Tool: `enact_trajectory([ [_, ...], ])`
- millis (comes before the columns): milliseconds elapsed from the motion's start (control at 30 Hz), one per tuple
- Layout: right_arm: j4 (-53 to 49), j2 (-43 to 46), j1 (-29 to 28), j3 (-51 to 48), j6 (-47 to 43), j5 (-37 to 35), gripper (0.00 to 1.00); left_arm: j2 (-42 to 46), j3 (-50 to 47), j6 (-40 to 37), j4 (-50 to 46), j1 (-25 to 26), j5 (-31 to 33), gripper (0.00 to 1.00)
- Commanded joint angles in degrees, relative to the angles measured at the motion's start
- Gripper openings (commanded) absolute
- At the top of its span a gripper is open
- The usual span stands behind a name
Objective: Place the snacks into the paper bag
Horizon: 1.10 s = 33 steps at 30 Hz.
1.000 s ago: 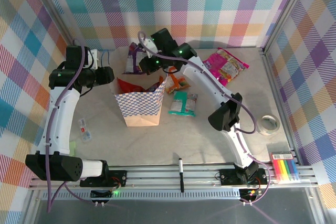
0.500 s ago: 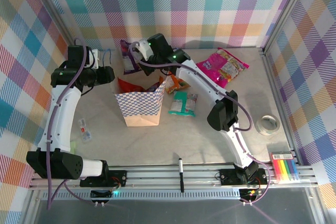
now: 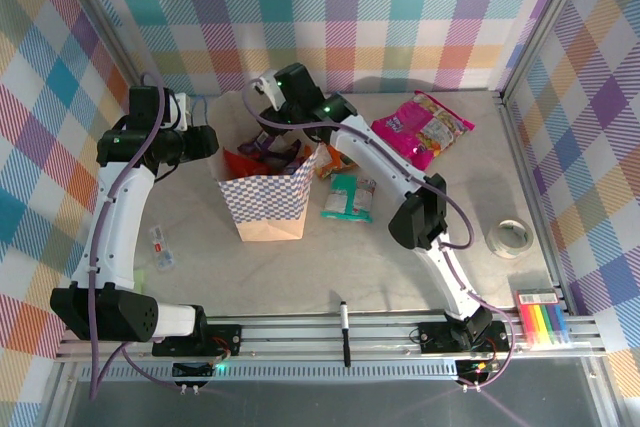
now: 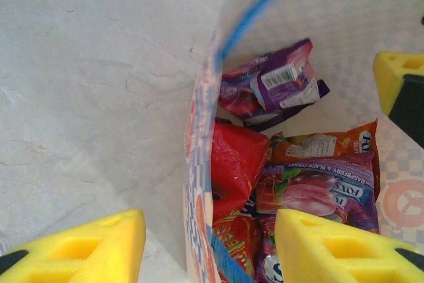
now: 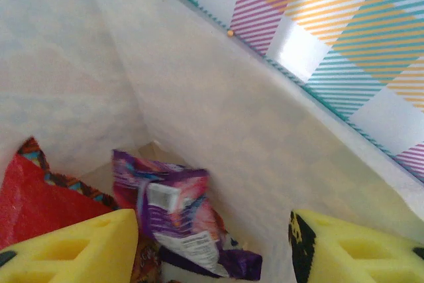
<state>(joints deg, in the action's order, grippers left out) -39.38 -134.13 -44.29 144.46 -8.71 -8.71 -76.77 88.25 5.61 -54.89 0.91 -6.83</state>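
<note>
right gripper (image 5: 212, 243): jaws open over paper bag (image 3: 265, 205), purple packet (image 5: 175, 213) lying inside | left gripper (image 4: 205, 246): jaws open astride bag rim, likely steadying mouth | pink packet (image 3: 425, 127), teal packet (image 3: 350, 197) on worktop (image 3: 330, 267)

Top camera is hanging high over the near edge, looking down and away across the whole table (image 3: 300, 277). Left wrist camera is peering steeply down, very close, into the paper bag (image 4: 199, 164) from its left side. Right wrist camera is sitting just as close, tilting toward a checked wall (image 5: 298, 31), probably the far one. Both wrist views are sharing the purple packet (image 4: 275, 84) inside the bag.
</note>
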Motion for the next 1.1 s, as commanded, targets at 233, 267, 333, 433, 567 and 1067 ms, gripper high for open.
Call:
enact_trajectory([
  [233, -5.0, 8.5, -0.8, 1.9, 7.3, 2.4, 0.63, 0.3, -0.4, 0.9, 0.9, -0.7, -1.3, 0.54],
  [267, -5.6, 9.2, -0.8, 1.8, 7.8, 2.9, 0.63, 0.4, -0.4, 1.0, 0.9, -0.7, -1.4, 0.54],
  [333, -6.7, 10.4, -0.8, 1.8, 8.4, 3.8, 0.63, 0.5, -0.5, 1.1, 1.1, -0.7, -1.3, 0.54],
  [433, -7.6, 12.4, -0.9, 1.2, 8.9, 4.6, 0.63, 0.6, -0.7, 1.2, 1.1, -0.7, -1.3, 0.54],
  [567, -6.5, 15.9, -0.9, -2.1, 9.0, 4.7, 0.65, 0.7, -0.5, 1.2, 0.9, -0.7, -1.4, 0.54],
  [1067, -0.1, 31.0, -0.9, -21.8, 9.9, 2.0, 0.70, 0.8, 0.0, 0.4, 0.6, -0.6, -0.9, 0.55],
])
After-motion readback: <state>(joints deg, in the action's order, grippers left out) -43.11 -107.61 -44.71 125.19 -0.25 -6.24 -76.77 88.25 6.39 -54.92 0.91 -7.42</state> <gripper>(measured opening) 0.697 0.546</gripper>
